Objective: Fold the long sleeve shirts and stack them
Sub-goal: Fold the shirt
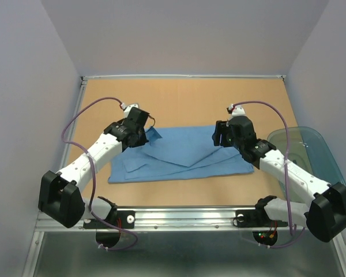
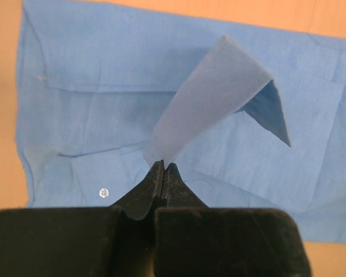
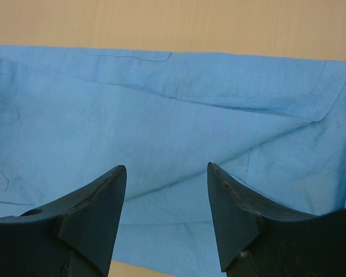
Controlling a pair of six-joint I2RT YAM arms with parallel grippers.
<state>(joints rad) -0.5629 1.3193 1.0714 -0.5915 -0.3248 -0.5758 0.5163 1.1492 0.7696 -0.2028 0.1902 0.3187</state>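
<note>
While the shirt [image 1: 184,157] lies flat at the centre of the top view, its long axis running left to right across the table [image 1: 184,95], the left gripper [image 1: 144,134] sits at its upper left corner, jaws pinched tight on a flap [image 1: 154,134] of the cloth. The right gripper [image 1: 222,136] hovers over the upper right corner, jaws apart and holding nothing. A teal tub [image 1: 311,144] stands at the right edge. Each arm is thus nearest its own end of the garment, and the fold probably depends on carrying the held flap toward the middle. Only the left wrist view shows the flap rising from the closed tips and curling over. Only the right wrist view shows flat cloth below the open jaws; they are not touching it.
</note>
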